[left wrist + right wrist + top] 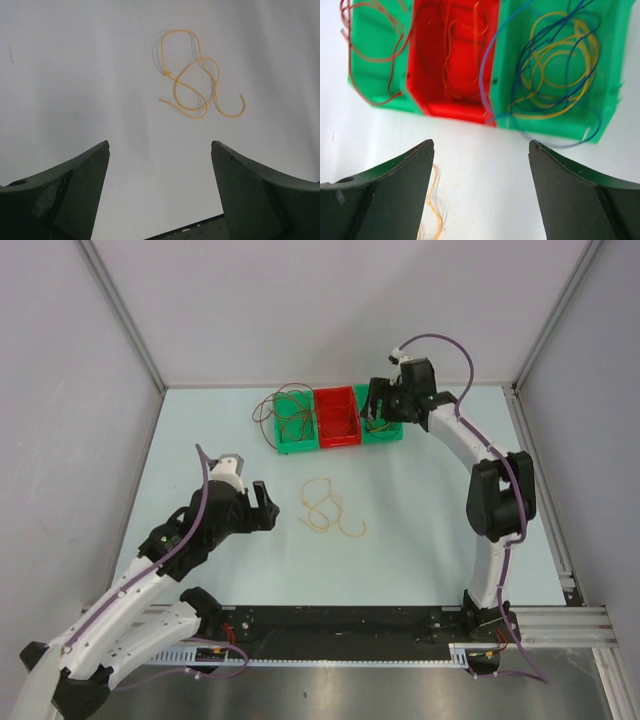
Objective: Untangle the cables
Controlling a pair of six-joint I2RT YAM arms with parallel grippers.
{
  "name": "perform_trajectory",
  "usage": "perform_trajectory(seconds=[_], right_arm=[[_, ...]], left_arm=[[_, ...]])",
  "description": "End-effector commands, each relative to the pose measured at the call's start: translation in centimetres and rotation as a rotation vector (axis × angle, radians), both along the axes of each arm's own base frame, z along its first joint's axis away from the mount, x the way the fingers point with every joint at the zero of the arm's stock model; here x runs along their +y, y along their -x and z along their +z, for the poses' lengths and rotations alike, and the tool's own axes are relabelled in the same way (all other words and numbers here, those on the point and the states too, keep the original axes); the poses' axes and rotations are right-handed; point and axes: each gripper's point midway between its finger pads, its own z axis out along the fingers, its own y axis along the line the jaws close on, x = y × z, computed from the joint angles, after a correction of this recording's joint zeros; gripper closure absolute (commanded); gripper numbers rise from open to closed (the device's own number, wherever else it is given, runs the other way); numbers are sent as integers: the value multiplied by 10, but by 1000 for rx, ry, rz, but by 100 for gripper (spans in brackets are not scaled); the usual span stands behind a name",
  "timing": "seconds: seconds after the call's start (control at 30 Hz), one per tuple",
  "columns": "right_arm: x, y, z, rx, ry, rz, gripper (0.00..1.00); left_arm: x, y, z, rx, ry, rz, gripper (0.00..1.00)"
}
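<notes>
**Finding, cables.** We note one loose yellow cable [167,74] lying flat on the tabletop [420,530], in the upper right of the left wrist view and at the centre of the overhead view. It crosses itself several times, shows a small knot on its left side, and has two free ends at its lower edge. The other cables sit in three bins along the top of the overhead view:
- brown strands [272,408] spill over the left green bin [298,447];
- reddish strands lie in the red bin [340,441];
- blue and yellow loops [560,65] lie in the right green bin [383,436], with a blue strand trailing over its front rim.

**Finding, claws.** The left claw [160,145] is spread wide and empty, just short of the yellow cable. The right claw [481,142] is likewise wide and empty, above the bins.

**Assessment.** We judge the step in hand to be the right claw's pickup of the loose cable.

**Recommendation.**
- Aim for a single strand near a free end, clear of the knot and crossings, so that one length lifts rather than the bundle.
- Bring the fingertips right down to the tabletop, since the wire is very thin, and close fully.
- Raise slowly and watch for snagged loops.
</notes>
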Motion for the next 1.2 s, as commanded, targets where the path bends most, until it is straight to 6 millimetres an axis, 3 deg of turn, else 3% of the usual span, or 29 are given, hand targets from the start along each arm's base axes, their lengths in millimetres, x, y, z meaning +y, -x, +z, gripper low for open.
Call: perform_trajectory(seconds=[0.0, 0.07, 0.1, 0.27, 0.47, 0.5, 0.63, 0.8, 0.9, 1.03, 1.1, 1.17], right_arm=[[20, 40, 74, -184, -54, 34, 19], [18, 57, 84, -206, -48, 24, 19], [19, 68, 72, -179, -35, 31, 19], [27, 109, 60, -130, -30, 41, 19], [66, 163, 5, -1, 51, 165, 23], [73, 172, -11, 30, 73, 190, 25], [83, 188, -41, 72, 148, 222, 29], [91, 189, -65, 73, 224, 221, 30], [95, 186, -82, 83, 245, 219, 30], [96, 178, -113, 112, 275, 212, 32], [101, 173, -115, 106, 257, 218, 32], [102, 172, -120, 113, 262, 216, 32]], left_arm=[[-25, -11, -9, 24, 96, -19, 14], [-32, -17, -19, 42, 84, -20, 15], [-34, -20, -23, 53, 80, -21, 16], [-61, -32, -31, 78, 79, -61, 19], [-74, -31, -33, 101, 46, -90, 20], [-71, -30, -28, 90, 45, -88, 20], [-46, -22, -9, 78, -35, -49, 19], [-6, -14, 22, -11, -138, 9, 14], [16, -7, 28, -37, -196, 41, 12], [57, -10, 27, -111, -273, 226, 12], [60, -8, 14, -135, -286, 206, 13], [57, -8, 17, -152, -269, 185, 14]])
